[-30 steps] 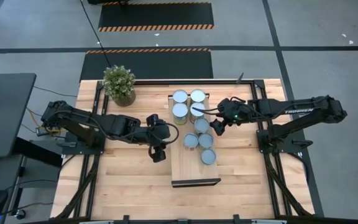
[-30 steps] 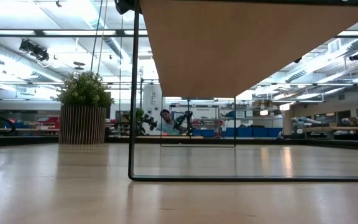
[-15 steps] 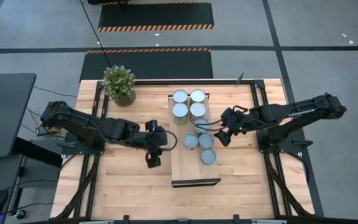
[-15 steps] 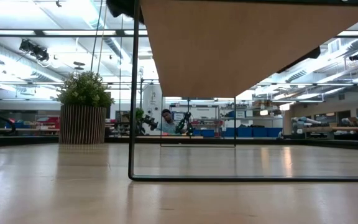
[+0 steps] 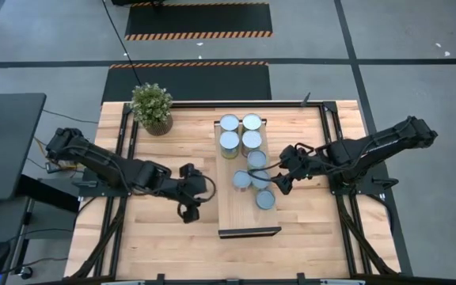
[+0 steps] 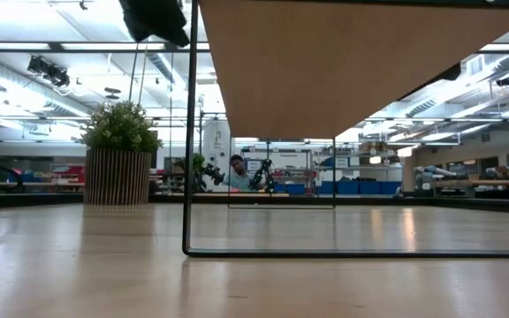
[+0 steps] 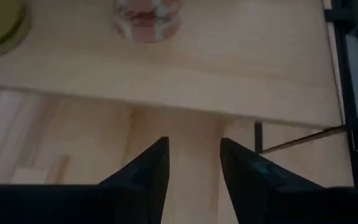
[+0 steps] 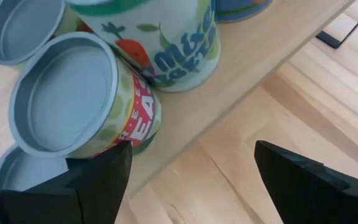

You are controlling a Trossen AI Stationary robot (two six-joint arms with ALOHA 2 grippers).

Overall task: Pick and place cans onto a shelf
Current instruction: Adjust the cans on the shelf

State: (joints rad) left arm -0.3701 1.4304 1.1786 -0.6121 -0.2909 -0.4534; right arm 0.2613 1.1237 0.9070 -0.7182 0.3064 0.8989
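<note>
Left gripper (image 5: 188, 207) retreats toward seven o'clock; right gripper (image 5: 279, 181), jaws wide, pulls toward five, off the shelf (image 5: 248, 222).

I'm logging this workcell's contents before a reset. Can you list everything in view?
cans: eight, silvery tops with printed green and red labels, all on the shelf; four in a square at the plant end, four clustered mid-shelf
shelf: one, light wood on a dark frame, raised at the table's middle
potted plant: one, green in a slatted brown pot, table's far left corner
table: one, light butcher-block
desk: one, dark, left of the table
person: one, far back in the room
left gripper: open, empty, above the table left of the shelf
right gripper: open, empty, at the shelf's right edge beside the mid-shelf cans
</note>
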